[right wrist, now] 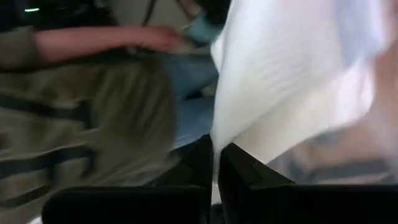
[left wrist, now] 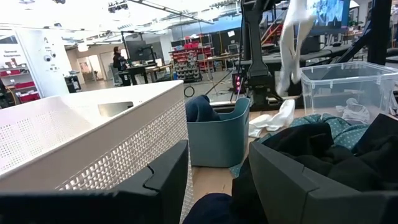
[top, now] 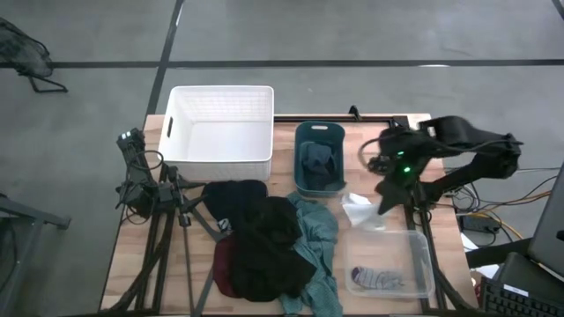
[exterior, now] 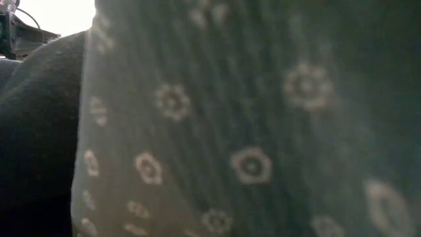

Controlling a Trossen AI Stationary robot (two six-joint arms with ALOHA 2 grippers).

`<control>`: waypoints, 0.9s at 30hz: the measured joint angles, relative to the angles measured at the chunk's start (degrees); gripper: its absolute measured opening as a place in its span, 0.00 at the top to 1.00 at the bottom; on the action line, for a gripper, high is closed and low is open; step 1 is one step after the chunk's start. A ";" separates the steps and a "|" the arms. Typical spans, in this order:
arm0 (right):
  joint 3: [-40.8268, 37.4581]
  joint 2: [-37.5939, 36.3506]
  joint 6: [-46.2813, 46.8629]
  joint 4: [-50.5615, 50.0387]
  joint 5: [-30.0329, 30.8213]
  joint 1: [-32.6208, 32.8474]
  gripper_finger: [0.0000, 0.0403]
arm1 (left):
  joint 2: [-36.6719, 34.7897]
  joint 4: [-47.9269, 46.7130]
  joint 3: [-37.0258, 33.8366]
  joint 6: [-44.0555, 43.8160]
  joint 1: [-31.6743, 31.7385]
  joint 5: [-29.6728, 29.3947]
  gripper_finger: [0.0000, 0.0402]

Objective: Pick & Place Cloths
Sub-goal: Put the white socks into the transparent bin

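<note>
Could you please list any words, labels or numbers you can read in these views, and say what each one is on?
"General Equipment", roughly, on a white sign in the room behind the table, seen in the left wrist view; too blurred to be sure.
Nothing else is readable: the white bin, teal bin and clear bin show no labels.

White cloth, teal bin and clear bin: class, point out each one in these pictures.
white cloth (left wrist: 291,43), left wrist view, middle of the hanging fabric.
teal bin (top: 319,133), high view, far rim.
clear bin (top: 421,249), high view, right wall.
</note>
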 joint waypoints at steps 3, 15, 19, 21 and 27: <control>2.42 -0.93 6.61 0.22 -4.04 1.90 0.98 | 0.00 0.00 0.00 0.00 0.02 0.00 0.56; -5.14 -1.96 7.37 1.62 -6.22 8.44 0.98 | 0.01 0.00 0.00 0.00 0.00 0.00 0.56; -10.85 -1.86 4.93 6.07 -12.76 10.49 0.98 | -0.01 0.00 0.01 0.00 0.02 0.00 0.56; -13.86 -1.86 4.77 7.84 -14.04 11.27 0.98 | -0.01 0.00 0.00 0.00 0.01 0.00 0.56; -21.55 -1.95 4.79 11.41 -15.25 12.87 0.98 | 0.00 0.01 0.00 0.00 0.01 0.01 0.56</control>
